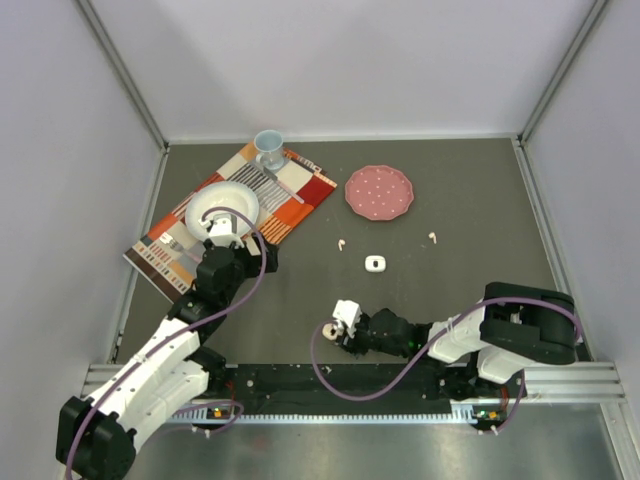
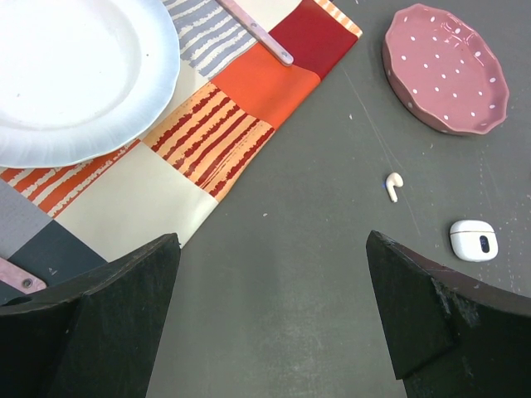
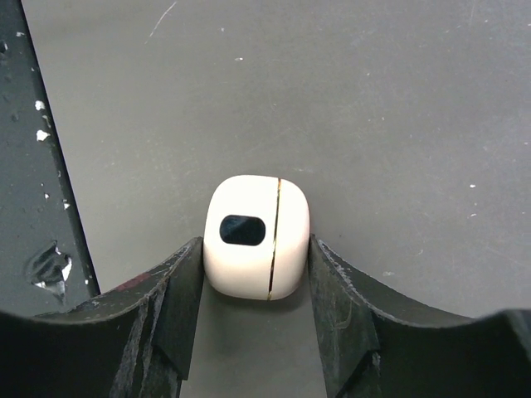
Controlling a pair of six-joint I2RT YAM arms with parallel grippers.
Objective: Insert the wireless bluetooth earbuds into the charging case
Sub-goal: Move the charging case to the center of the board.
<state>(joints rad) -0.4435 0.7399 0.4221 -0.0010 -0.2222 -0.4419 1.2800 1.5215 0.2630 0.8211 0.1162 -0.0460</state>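
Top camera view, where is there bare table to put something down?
Bare table lies between the pink plate and the right wall. Another patch sits between the placemat and the right gripper. Crowded: the middle, around the earbuds and loose case.

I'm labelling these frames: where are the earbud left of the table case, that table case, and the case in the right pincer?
Earbud (image 2: 393, 187): left wrist view, on its stem.
Table case (image 2: 472, 240): left wrist view, middle of its top.
Held case (image 3: 255, 259): right wrist view, white face below the dark oval.
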